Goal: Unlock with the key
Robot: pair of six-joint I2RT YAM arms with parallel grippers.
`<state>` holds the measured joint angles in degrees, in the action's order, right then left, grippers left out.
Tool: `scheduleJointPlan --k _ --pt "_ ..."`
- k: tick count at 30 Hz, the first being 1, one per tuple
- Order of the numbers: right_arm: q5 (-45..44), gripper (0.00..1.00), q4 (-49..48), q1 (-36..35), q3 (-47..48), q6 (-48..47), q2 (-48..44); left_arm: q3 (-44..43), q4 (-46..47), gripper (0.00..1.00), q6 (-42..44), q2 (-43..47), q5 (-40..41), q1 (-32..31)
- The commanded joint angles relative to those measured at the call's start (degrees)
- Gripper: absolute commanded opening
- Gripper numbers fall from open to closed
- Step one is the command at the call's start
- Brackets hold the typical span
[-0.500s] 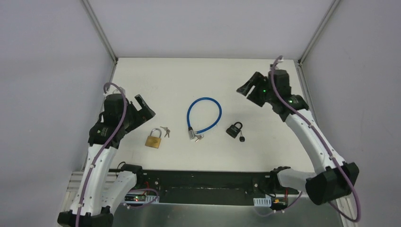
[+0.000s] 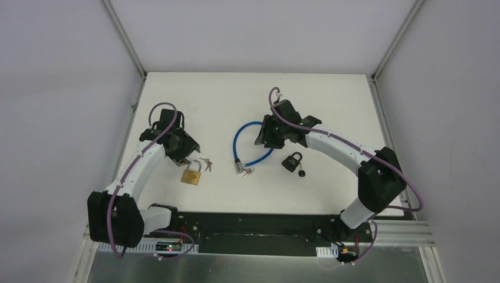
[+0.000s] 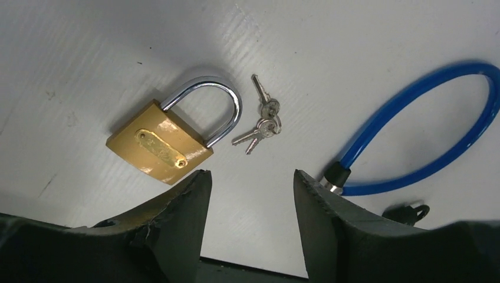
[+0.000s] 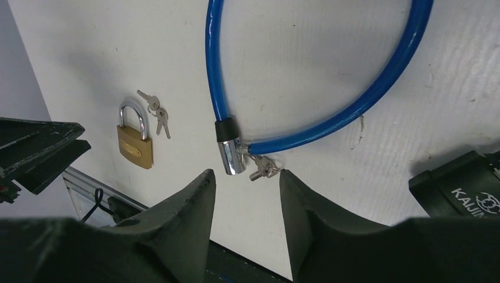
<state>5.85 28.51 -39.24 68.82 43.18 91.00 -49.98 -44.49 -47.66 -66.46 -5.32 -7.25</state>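
White table: keys (untouched) ahead of left claw.

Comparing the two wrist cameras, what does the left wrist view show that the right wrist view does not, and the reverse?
Only the left wrist view: the left gripper up close, jaws apart with nothing between them. Only the right wrist view: the right gripper, open and empty. Both: the brass padlock, the black padlock, the loose keys beside its shackle, and the blue cable.
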Motion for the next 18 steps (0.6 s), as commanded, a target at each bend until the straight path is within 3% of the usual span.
scheduleJointPlan --k 1,5,9,18 --pt "-1.2 0.46 -0.3 -1.3 3.8 -0.3 1.6 -0.8 3.1 0.56 -7.9 -3.8 1.6 -2.5" --pt "-5.2 0.42 1.3 -1.4 4.3 1.7 1.9 -4.3 0.7 0.59 -16.1 -9.1 5.0 -6.2" --pt "-8.1 0.4 0.5 -1.4 4.1 2.7 2.3 -12.6 -6.5 0.59 -16.7 -16.1 16.1 -12.1" --pt "-12.9 0.34 2.1 -1.2 3.1 -2.5 0.0 -16.6 -11.6 0.53 -20.8 -24.8 20.7 -13.5"
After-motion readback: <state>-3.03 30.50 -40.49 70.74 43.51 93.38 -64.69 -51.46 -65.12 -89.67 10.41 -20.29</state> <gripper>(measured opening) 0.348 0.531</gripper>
